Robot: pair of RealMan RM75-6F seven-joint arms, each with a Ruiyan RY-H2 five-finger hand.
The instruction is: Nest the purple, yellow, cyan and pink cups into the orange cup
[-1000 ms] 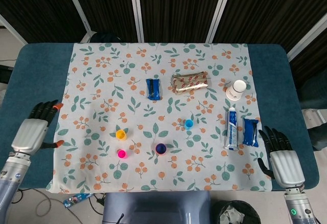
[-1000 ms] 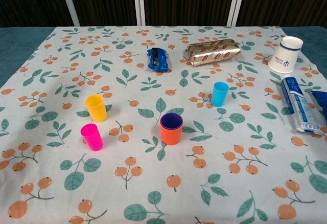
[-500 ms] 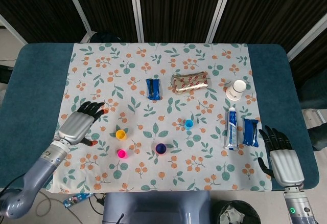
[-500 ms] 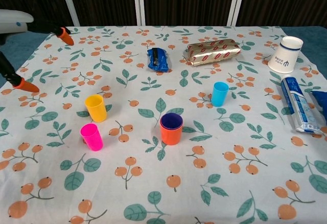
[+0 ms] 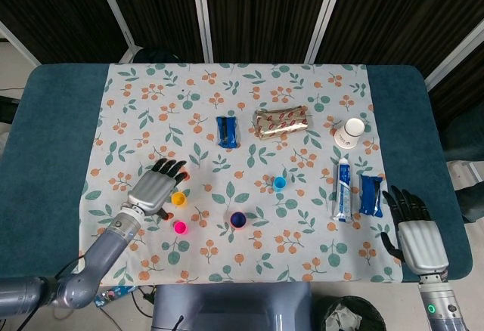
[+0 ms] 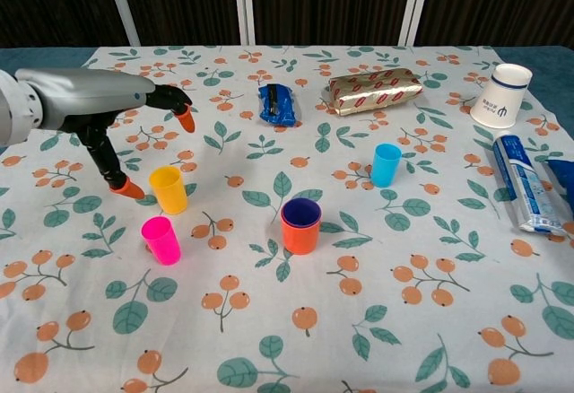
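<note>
Left hand (image 6: pixel 94 106) fingers (image 6: pixel 186 120) spread wide, empty, bracketing the upright yellow cup (image 6: pixel 168 188), thumb just beside its left wall. Pink cup (image 6: pixel 160 240) near, in front. Orange cup (image 6: pixel 300 228), purple nested inside, lies to the right; cyan cup (image 6: pixel 386 164) beyond. Right hand (image 5: pixel 416 233) open, well apart at the bench (image 5: pixel 53 134) edge. Nothing between yellow and orange.

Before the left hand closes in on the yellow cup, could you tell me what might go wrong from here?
1. The left hand is open right beside the yellow cup; a thumb tip near its base could tip the upright cup over.
2. The pink cup stands close by, so the hand or forearm might knock it.
3. The purple cup already sits in the orange cup; an off-centre drop could topple that stack.
</note>
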